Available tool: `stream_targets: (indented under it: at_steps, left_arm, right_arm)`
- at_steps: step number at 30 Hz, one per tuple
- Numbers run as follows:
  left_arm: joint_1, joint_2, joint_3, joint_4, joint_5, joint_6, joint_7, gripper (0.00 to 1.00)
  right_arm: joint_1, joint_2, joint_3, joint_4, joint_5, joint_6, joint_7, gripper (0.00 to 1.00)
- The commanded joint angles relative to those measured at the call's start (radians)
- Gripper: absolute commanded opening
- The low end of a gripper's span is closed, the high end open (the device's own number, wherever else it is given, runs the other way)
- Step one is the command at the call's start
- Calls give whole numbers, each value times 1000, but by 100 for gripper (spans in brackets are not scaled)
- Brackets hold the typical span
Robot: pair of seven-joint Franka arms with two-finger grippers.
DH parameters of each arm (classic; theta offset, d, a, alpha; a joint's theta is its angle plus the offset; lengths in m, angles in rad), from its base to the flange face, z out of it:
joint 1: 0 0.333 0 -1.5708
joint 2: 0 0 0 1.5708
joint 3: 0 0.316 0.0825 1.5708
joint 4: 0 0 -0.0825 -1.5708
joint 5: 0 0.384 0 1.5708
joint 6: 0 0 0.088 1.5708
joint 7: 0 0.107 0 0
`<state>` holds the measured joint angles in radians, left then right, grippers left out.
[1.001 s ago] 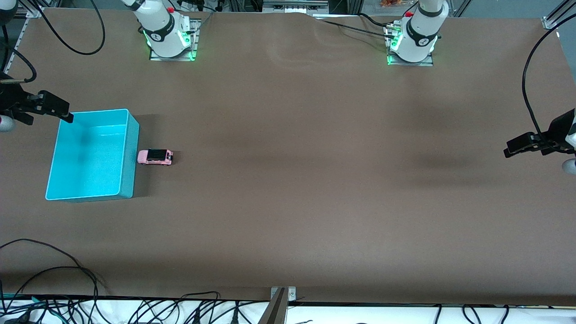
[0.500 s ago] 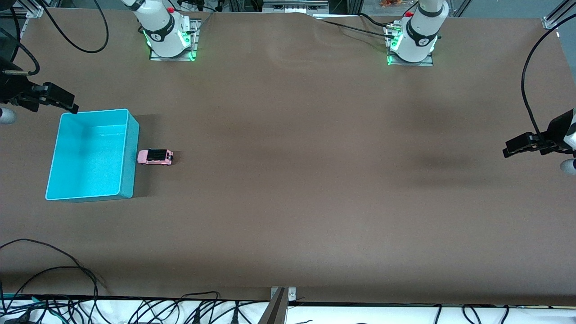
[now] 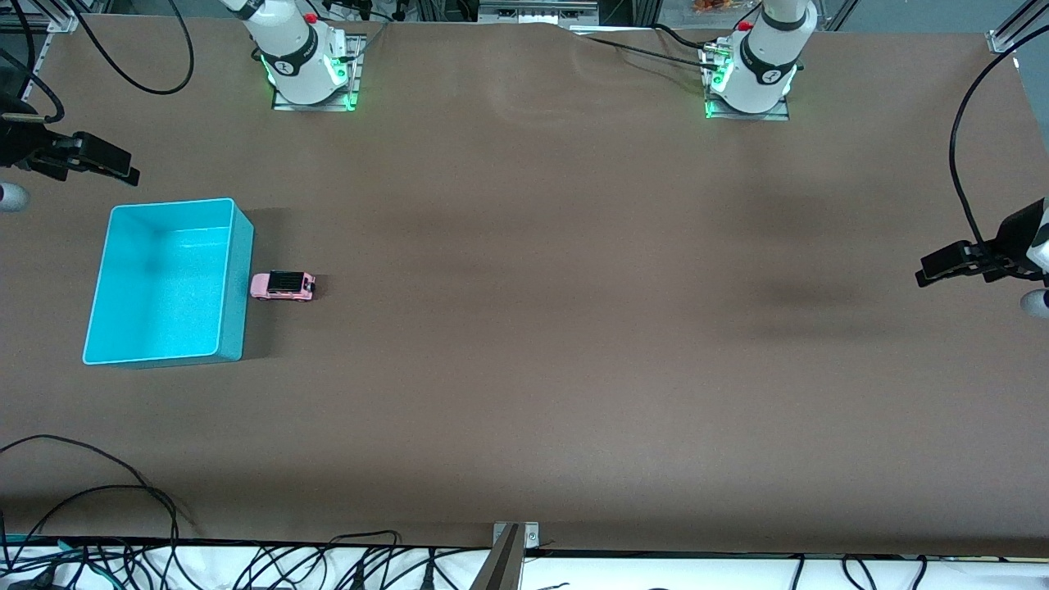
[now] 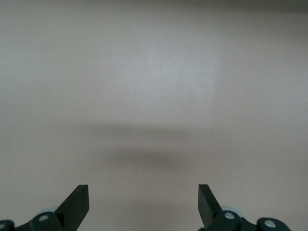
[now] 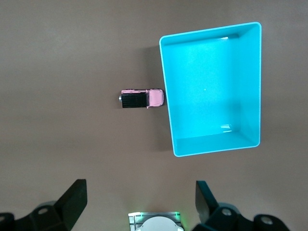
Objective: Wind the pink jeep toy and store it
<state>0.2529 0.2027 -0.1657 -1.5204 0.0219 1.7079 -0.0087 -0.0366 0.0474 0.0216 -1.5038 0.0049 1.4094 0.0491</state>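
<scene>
Jeep (image 3: pixel 283 286), one, bin (image 3: pixel 236 283), one

the pink jeep toy (image 3: pixel 283 286) (image 5: pixel 142 98) is a tiny boxy car with a light pink body, black roof and dark wheels. it stands upright on its wheels on the brown table (image 3: pixel 574 328), toward the right arm's end. its nose is just beside the outer wall of the turquoise bin (image 3: pixel 233 287) (image 5: pixel 168 120), lengthwise to the table's long edge.

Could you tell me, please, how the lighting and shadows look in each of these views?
Front view: even light, soft dark bands across the table, a shadow beside the turquoise bin and the pink jeep toy. Left wrist view: washed-out, featureless tabletop with one faint smudge of shadow. Right wrist view: crisp; small glints on the bin's inner walls.
</scene>
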Motion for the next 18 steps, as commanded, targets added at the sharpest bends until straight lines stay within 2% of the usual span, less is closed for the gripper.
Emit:
stream_targets:
  at_steps: [1, 5, 13, 18]
  left_arm:
    - [9, -32, -3, -30, -27, -2, 30, 100]
    - [9, -32, -3, -30, -27, -4, 30, 100]
    - [9, -32, -3, -30, -27, -4, 30, 100]
    - [9, -32, -3, -32, -27, -4, 30, 100]
  right_arm:
    - [0, 8, -2, 14, 15, -1, 8, 100]
    - [0, 0, 0, -13, 17, 61, 11, 100]
    - [0, -64, 11, -295, 21, 310, 21, 100]
    - [0, -81, 26, -404, 32, 414, 25, 100]
